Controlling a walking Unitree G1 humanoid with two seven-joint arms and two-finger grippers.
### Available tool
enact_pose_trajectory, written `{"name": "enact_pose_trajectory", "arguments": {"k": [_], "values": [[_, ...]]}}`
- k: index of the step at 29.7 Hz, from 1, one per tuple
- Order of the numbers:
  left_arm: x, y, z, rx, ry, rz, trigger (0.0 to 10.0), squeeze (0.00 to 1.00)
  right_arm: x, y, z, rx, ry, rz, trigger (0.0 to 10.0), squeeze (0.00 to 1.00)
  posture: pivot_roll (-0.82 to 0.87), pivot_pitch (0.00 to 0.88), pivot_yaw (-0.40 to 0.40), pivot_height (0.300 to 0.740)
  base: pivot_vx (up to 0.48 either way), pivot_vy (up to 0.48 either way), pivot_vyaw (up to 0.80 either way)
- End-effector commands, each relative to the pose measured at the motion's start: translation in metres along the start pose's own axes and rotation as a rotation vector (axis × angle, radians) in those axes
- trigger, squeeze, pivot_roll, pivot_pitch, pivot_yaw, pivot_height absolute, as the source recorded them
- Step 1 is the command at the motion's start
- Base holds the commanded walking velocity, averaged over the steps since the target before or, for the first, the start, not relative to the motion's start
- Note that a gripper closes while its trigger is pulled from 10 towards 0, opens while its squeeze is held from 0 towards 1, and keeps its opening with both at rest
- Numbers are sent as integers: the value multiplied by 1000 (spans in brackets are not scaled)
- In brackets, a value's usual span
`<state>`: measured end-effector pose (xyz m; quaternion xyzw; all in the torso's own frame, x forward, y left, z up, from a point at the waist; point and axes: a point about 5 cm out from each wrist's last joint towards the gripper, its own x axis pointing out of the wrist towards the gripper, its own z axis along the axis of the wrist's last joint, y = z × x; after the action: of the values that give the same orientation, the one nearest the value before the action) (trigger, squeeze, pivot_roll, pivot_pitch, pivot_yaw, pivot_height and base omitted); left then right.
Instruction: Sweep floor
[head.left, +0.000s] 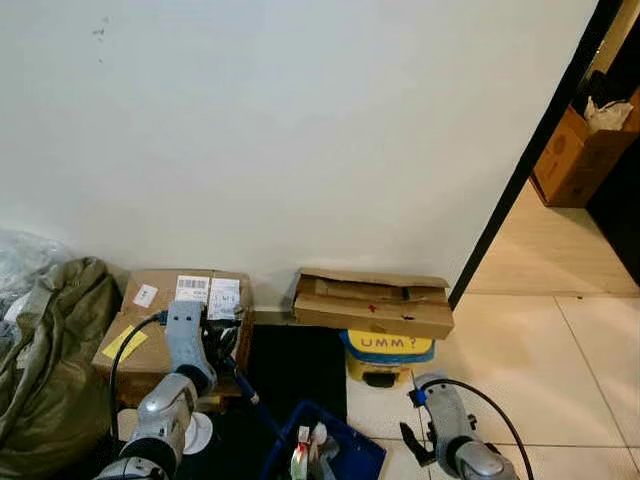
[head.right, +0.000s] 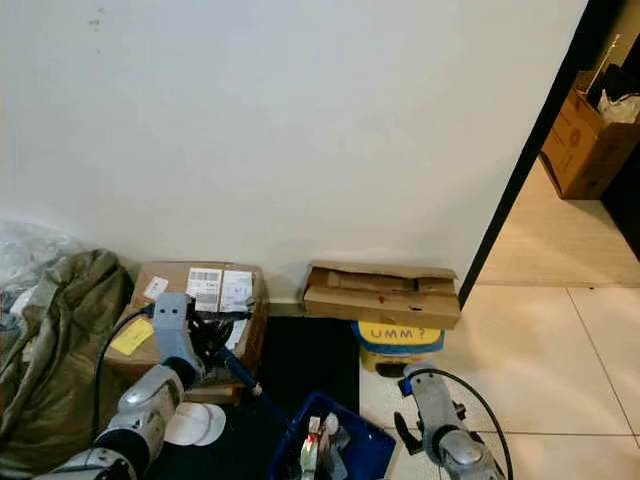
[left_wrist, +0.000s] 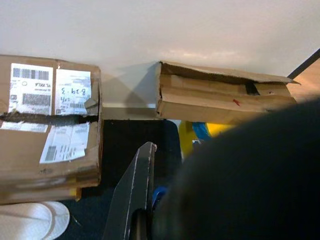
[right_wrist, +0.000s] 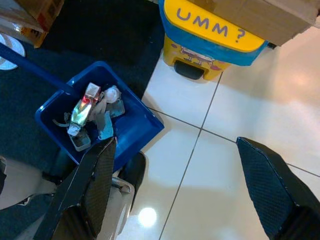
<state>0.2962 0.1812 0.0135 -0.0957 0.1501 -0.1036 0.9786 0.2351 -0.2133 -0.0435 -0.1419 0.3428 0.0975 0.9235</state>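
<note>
The blue dustpan (right_wrist: 107, 127), full of small rubbish, sits low between the arms, half on the dark mat (head.left: 295, 365). The left gripper (head.left: 215, 345) is clenched on the dustpan handle (head.left: 245, 385). The right gripper (right_wrist: 190, 190) hangs released above the white tiles (right_wrist: 235, 145). I judge a tilt of the handle could spill the rubbish back onto the floor.

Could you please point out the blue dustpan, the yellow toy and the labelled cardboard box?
Dustpan (right_wrist: 137, 125), right wrist view, bare blue floor of the pan.
Yellow toy (right_wrist: 207, 26), right wrist view, yellow lettered top.
Labelled box (left_wrist: 47, 125), left wrist view, top flap.
</note>
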Motion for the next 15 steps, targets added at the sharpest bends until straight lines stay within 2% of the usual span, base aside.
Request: {"name": "enact_pose_trajectory", "arguments": {"k": [1, 10, 15], "values": [[-6, 2, -14, -40, 48, 23, 10000, 0, 0, 4, -5, -9, 33, 13, 10000, 0, -177, 75, 33, 740, -307, 0, 0], [-7, 4, -14, -52, 49, 40, 10000, 0, 1, 5, -2, -14, 34, 14, 10000, 0, -171, 62, 32, 740, -314, 0, 0], [-4, 5, -8, -66, 25, 56, 10000, 0, 1, 7, -4, -18, 46, 16, 10000, 0, -174, 56, 30, 740, -332, 0, 0]]}}
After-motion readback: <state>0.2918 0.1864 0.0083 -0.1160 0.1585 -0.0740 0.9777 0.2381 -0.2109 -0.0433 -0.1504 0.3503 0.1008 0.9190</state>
